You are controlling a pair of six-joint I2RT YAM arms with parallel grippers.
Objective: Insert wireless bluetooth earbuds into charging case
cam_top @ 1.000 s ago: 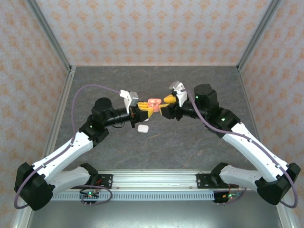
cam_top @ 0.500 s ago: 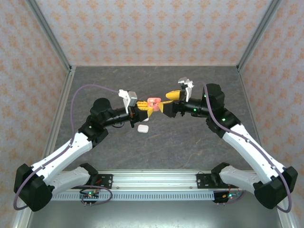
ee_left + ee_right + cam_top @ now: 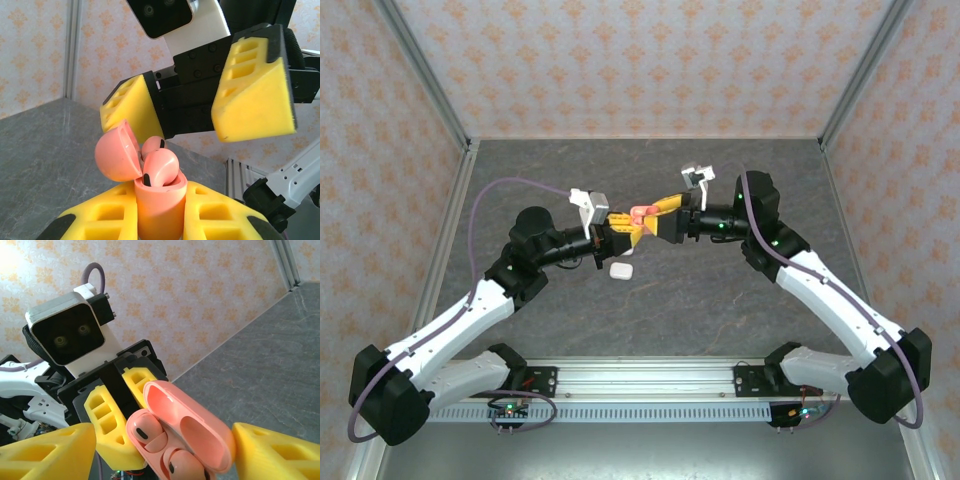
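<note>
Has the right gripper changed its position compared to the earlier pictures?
Yes. The right gripper shifted left, nearer the white case lying on the table, toward the pink case that the left gripper holds.

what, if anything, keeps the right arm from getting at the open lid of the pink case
Probably nothing, so yes, it looks reachable. The right gripper is open, with a finger on either side of the raised lid. The left gripper grips the pink case by its base, below the lid.

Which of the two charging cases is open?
The salmon-pink case held in the left gripper: its lid is flipped up, with pink earbuds showing inside. The white case lies on the table and looks shut.
</note>
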